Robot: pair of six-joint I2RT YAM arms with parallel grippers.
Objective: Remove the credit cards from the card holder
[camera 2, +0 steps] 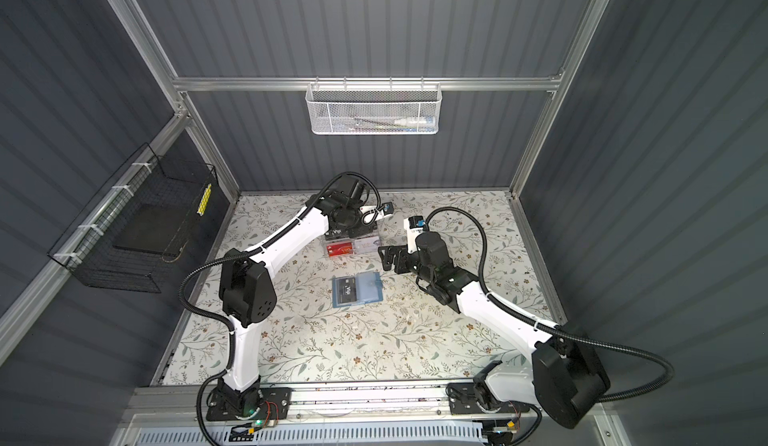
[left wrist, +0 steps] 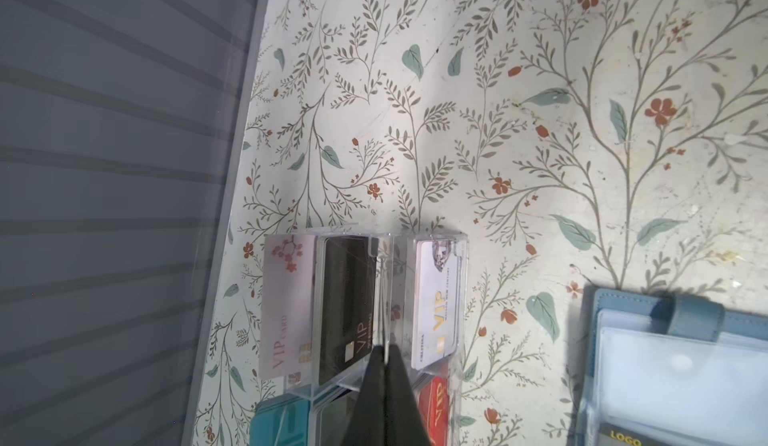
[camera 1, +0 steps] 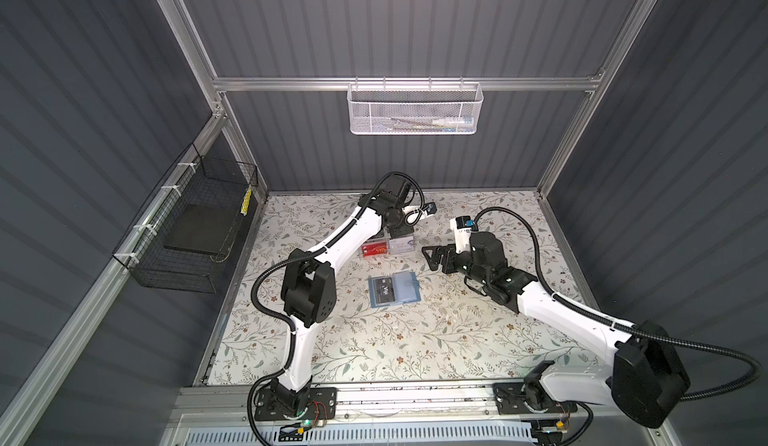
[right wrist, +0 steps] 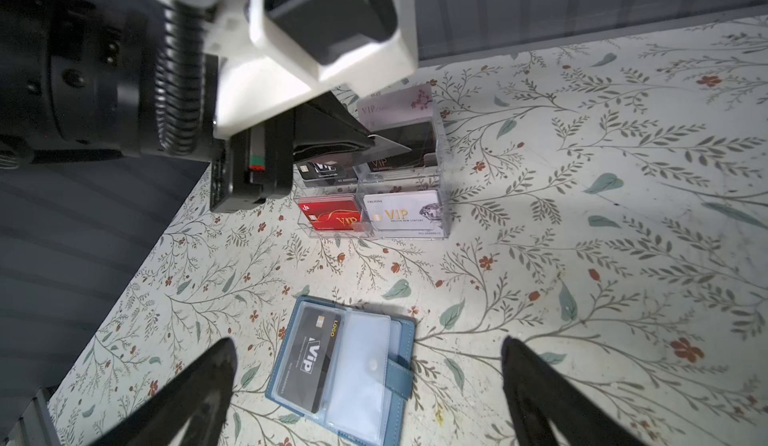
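The left gripper point(right wrist: 368, 141) pinches a credit card point(right wrist: 395, 148) over the clear rack point(right wrist: 442, 199), upper middle; letting go likely comes next. The right gripper point(right wrist: 368, 346) is open.

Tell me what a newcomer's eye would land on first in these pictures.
The slate-blue card holder lies open in the middle of the floral table, a black VIP card showing in one clear sleeve. Farther back, the left gripper is shut on a thin card, seen edge-on over the clear rack of coloured cards. The right gripper hangs open to the right of the rack, holding nothing.
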